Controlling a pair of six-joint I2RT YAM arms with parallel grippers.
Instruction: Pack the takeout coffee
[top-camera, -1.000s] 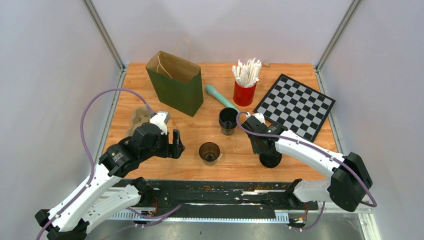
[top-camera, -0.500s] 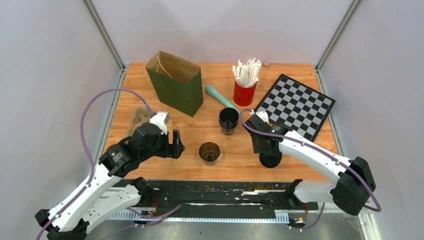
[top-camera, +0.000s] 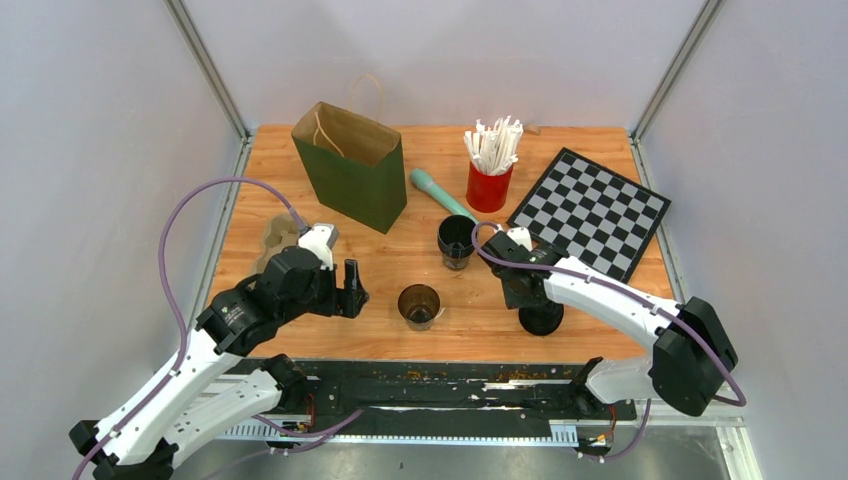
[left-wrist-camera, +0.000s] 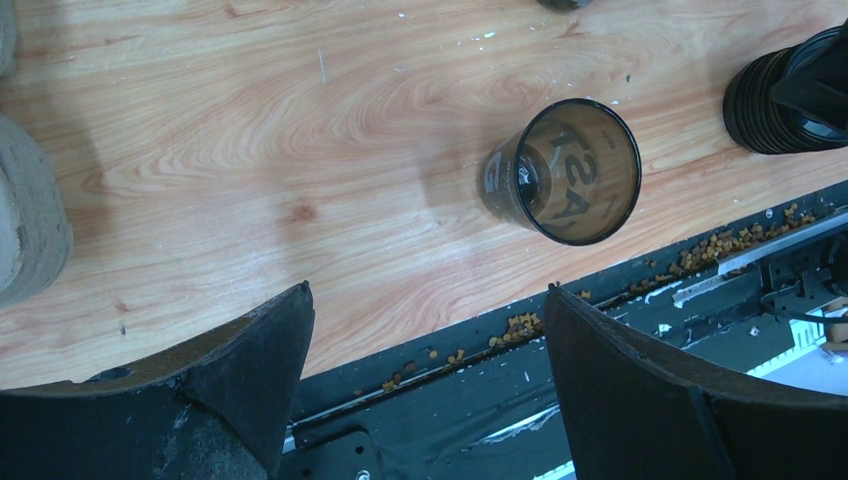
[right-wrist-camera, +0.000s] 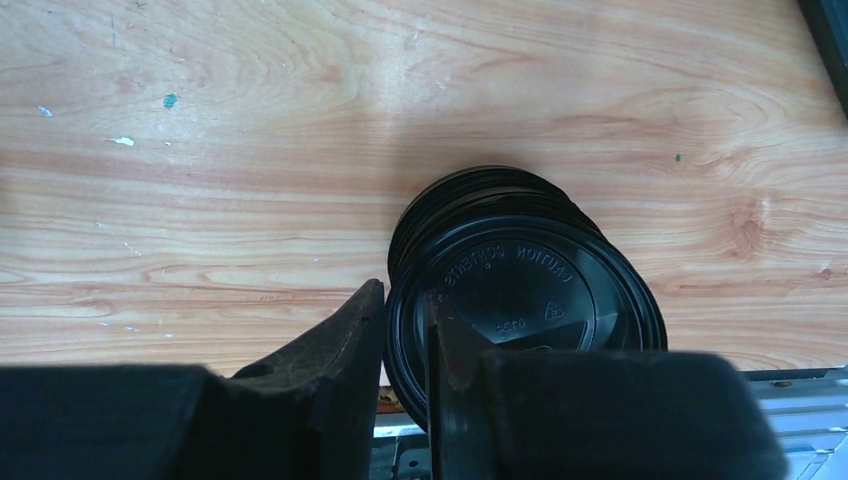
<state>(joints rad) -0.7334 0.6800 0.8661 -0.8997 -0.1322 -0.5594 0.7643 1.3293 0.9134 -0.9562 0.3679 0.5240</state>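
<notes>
A brown see-through cup (top-camera: 419, 305) stands empty near the table's front edge; it also shows in the left wrist view (left-wrist-camera: 565, 170). A darker cup (top-camera: 457, 241) stands behind it. A stack of black lids (top-camera: 541, 318) sits at the front right. My right gripper (top-camera: 528, 302) is over the stack; in the right wrist view it (right-wrist-camera: 405, 300) is slightly open at the rim of the top lid (right-wrist-camera: 520, 275). My left gripper (top-camera: 352, 290) is open and empty, left of the brown cup, with the jaws wide apart (left-wrist-camera: 428, 290). A green paper bag (top-camera: 350, 165) stands open at the back left.
A pulp cup carrier (top-camera: 280, 238) lies at the left edge, behind my left arm. A red cup of wrapped straws (top-camera: 489, 185), a teal handle (top-camera: 440, 195) and a chessboard (top-camera: 590, 210) are at the back right. Crumbs lie in the black rail (left-wrist-camera: 520, 325) at the front.
My right arm shifted slightly right and back again over the lid stack. The left arm and the cups have not moved.
</notes>
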